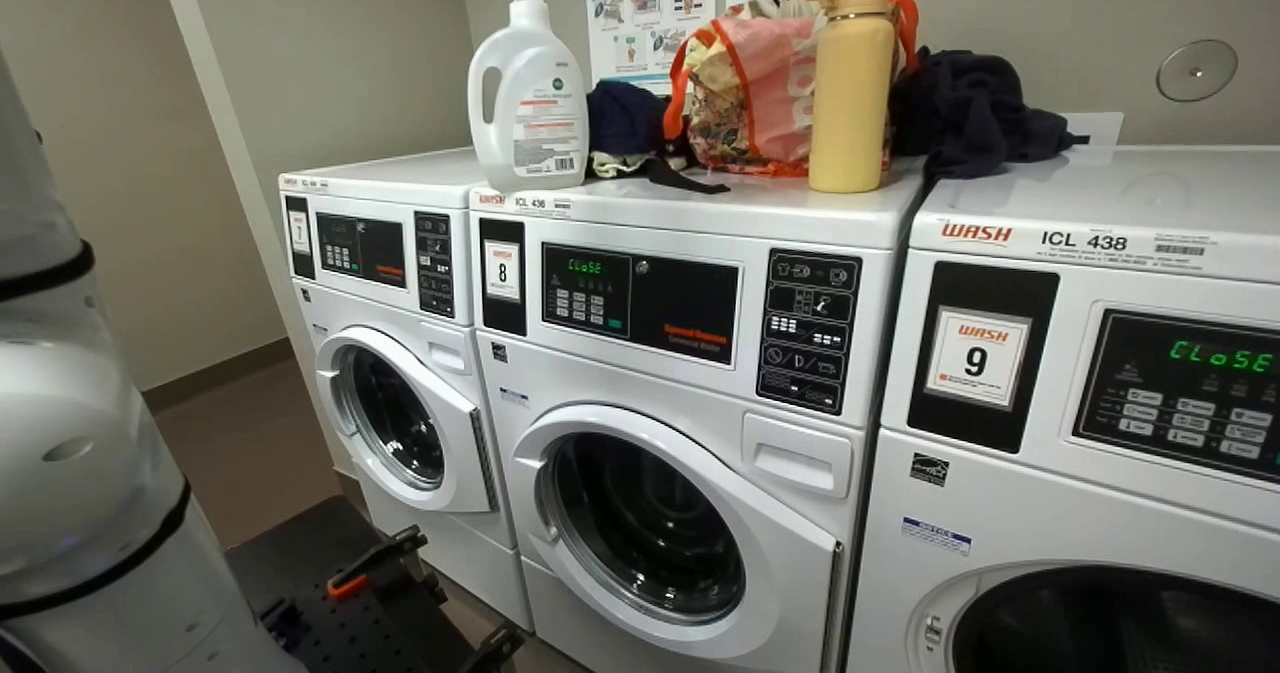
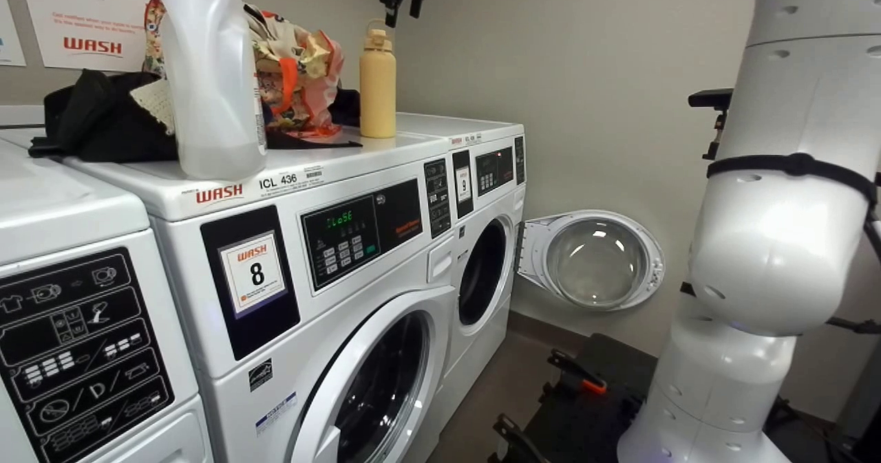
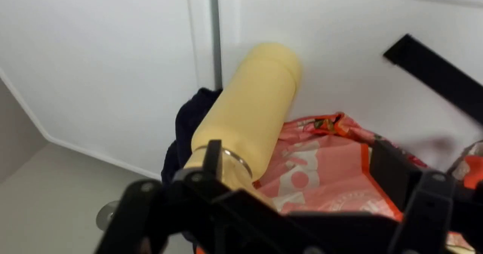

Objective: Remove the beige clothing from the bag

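The black two-fingered gripper [image 2: 403,20] hangs high above the white front-loading washers [image 1: 640,383], its fingers [image 3: 214,157] spread wide — it grips nothing. The beige clothing [image 2: 275,45] lies in, and dark clothes beside, the pink-and-floral bag [image 1: 772,93] with orange handles [image 2: 286,86]. In both exterior views a translucent white plastic jug [image 1: 545,83] stands left of the bag — and a tall pale-yellow bottle [image 1: 850,103] upright to the right.
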### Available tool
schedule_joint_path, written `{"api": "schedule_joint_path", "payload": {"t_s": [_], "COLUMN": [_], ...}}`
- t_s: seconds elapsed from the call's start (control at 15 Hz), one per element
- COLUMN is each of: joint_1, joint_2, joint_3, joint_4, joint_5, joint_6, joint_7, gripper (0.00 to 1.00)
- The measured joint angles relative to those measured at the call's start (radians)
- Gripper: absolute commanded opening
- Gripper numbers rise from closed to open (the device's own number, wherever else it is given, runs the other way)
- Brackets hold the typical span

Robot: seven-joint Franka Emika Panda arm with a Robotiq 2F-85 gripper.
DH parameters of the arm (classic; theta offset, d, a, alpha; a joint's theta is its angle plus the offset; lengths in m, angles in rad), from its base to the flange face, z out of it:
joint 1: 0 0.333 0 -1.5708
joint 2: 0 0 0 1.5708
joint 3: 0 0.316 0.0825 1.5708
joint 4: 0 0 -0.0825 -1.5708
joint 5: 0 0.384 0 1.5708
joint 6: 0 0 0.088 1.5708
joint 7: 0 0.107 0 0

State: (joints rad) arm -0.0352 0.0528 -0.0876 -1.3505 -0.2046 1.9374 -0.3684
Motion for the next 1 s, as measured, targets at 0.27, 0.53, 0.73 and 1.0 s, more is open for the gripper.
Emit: {"api": "schedule_joint_path", "payload": {"t_s": [0.27, 0.53, 0.73, 1.0], "joint_1": [0.000, 0.006, 0.022, 0.045], "joint_2": [0.188, 0.336, 0.427, 0.545], "joint_3": [0.018, 0.058, 0.081, 0.102], "joint_4": [0.214, 0.422, 0.578, 0.745], "joint_5": [0.006, 0.006, 0.007, 0.011], "joint_6": [0.097, 0.158, 0.159, 0.160], "joint_7": [-0.001, -0.015, -0.035, -0.043], "gripper": [1.00, 1.00, 1.00, 1.00]}}
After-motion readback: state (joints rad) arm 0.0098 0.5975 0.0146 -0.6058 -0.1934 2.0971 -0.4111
